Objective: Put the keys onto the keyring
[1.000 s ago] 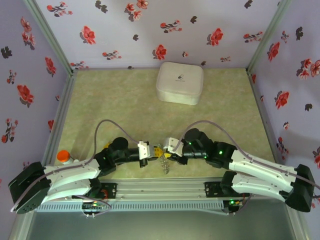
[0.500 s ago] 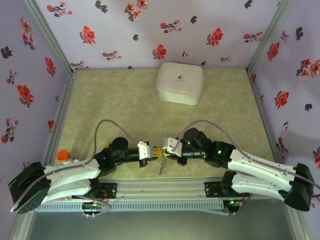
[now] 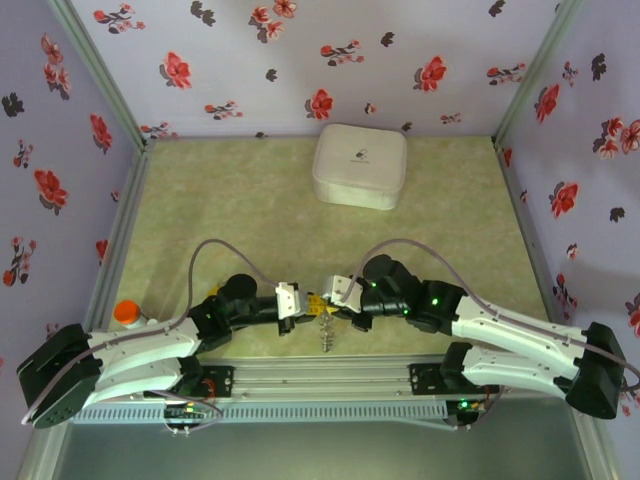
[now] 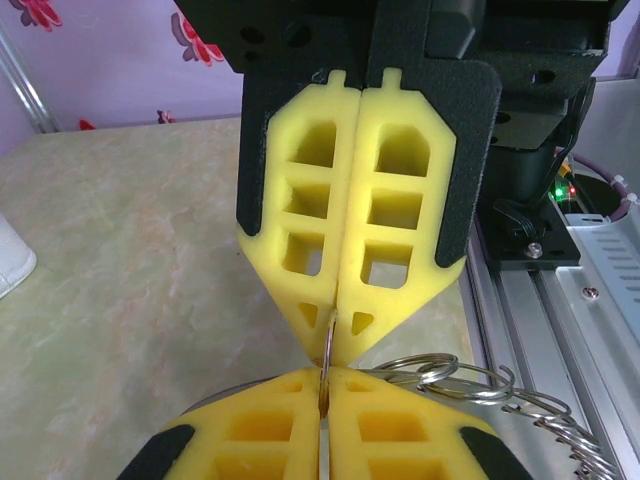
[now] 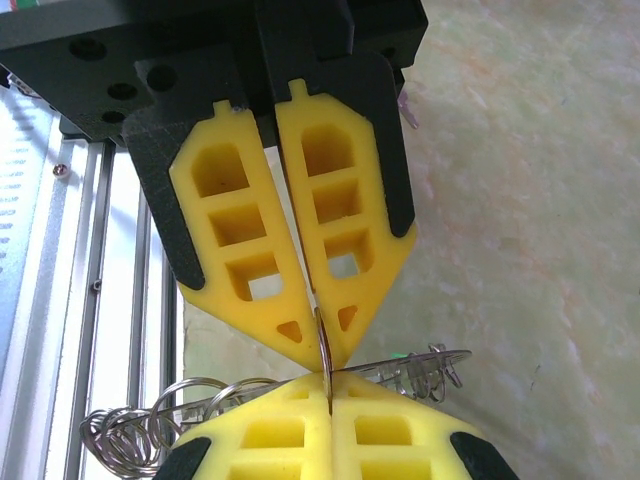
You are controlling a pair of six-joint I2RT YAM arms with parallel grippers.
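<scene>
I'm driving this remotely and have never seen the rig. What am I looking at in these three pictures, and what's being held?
Two robot arms are bolted at the near edge of a table. The overhead view looks down from behind them. The other two pictures come from a camera on each wrist, with that arm's own yellow foam fingers at the bottom and the other arm's above. The left end effector and right end effector meet tip to tip, both shut on a thin metal ring, with a bunch of silver rings beside it. A white box sits farther back.
</scene>
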